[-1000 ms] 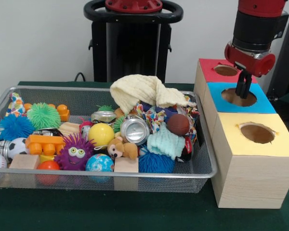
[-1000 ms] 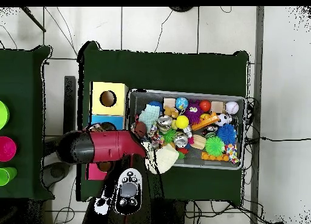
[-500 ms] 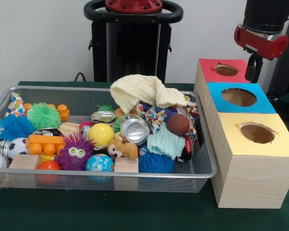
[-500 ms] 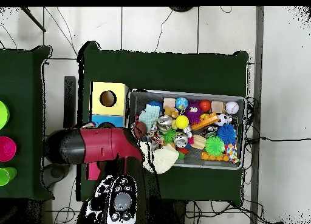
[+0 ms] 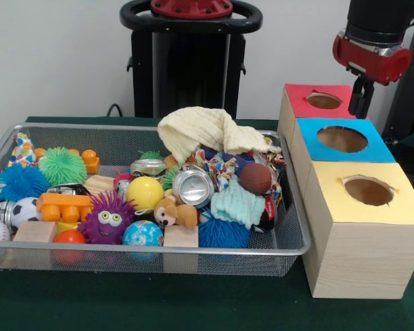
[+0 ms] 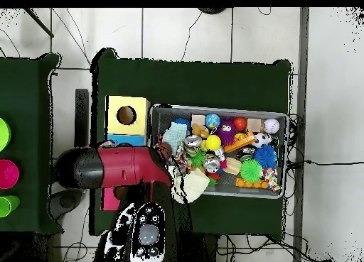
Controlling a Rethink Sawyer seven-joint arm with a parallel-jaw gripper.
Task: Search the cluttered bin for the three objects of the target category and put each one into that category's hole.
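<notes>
Near to far in the front view: the bin (image 5: pixel 298 227) fills lower left with toys, the gripper (image 5: pixel 362 103) hangs upper right above the red-topped box (image 5: pixel 310 103), closed and empty, so I judge I must swing back to search the bin.

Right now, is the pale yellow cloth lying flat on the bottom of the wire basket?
No, the pale yellow cloth is heaped on top of the other toys at the back of the wire basket, standing higher than its rim.
</notes>
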